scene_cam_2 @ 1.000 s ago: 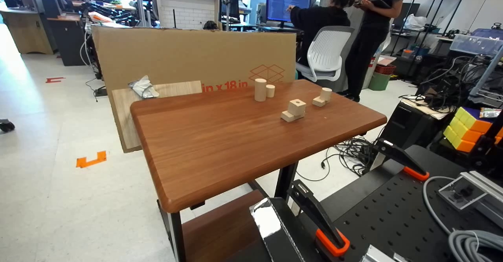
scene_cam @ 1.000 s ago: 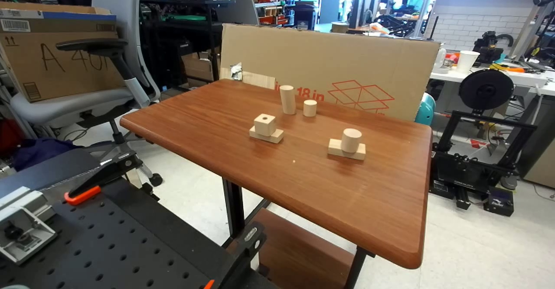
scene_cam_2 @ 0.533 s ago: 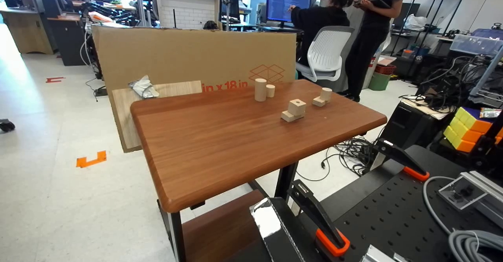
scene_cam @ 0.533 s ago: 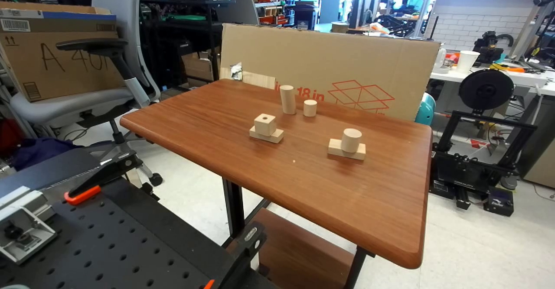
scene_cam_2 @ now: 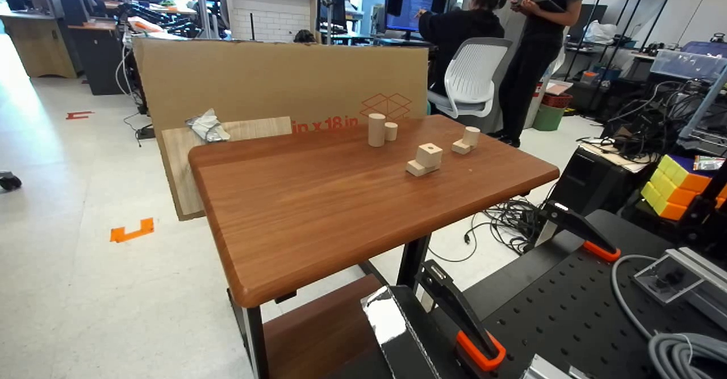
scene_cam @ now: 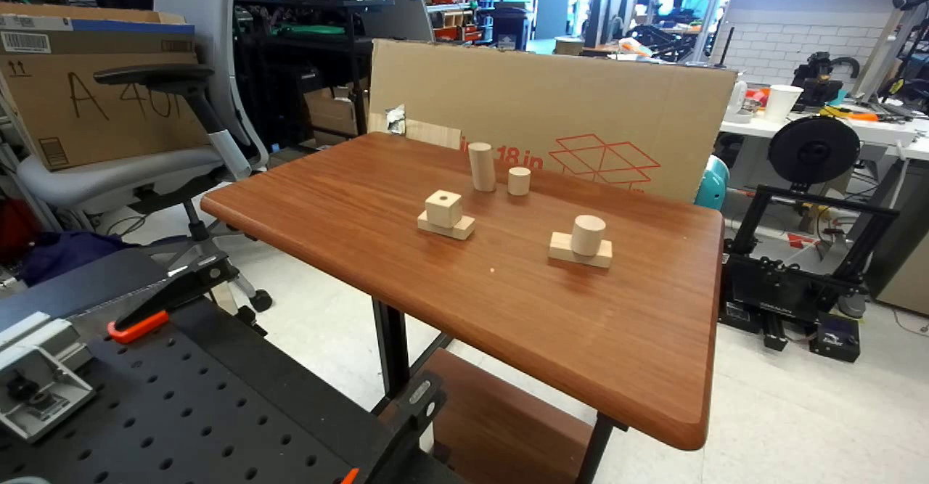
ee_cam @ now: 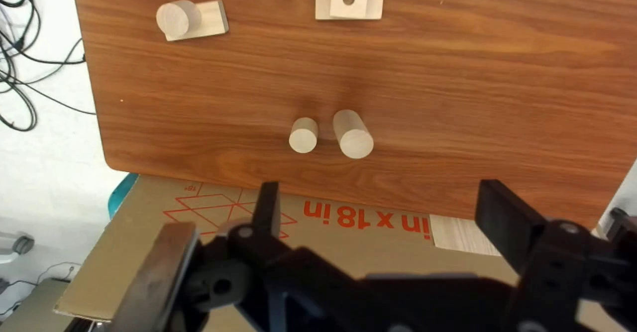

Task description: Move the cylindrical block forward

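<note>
Wrist view: pale wooden cylindrical block (ee_cam: 353,134) on grained tabletop (ee_cam: 477,98).

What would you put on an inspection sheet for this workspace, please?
Surface: brown wooden tabletop with a small pale speck.
Job's things: cylindrical block, upright on the tabletop.
Clutter: short cylinder beside it, apart; holed cube on a flat base; stout cylinder on a second base.
Tool: open, holding nothing.
Cables: black cables on the floor; grey cable coiled over the perforated board.
Surroundings: cardboard sheet behind the tabletop; people in the background.
</note>
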`<action>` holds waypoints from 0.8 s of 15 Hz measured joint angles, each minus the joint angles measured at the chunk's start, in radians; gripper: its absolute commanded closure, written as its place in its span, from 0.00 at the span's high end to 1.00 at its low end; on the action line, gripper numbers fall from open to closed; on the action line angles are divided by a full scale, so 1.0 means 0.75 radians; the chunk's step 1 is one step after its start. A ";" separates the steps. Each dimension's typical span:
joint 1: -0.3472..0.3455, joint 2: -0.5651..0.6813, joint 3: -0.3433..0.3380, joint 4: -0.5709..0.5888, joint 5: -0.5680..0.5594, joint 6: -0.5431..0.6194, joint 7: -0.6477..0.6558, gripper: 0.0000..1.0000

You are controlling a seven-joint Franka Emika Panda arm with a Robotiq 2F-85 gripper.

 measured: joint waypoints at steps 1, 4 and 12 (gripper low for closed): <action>0.000 0.045 -0.004 0.036 0.000 0.001 0.000 1.00; 0.000 0.162 -0.014 0.118 0.002 0.001 0.000 1.00; 0.000 0.350 -0.020 0.228 0.005 0.001 0.001 1.00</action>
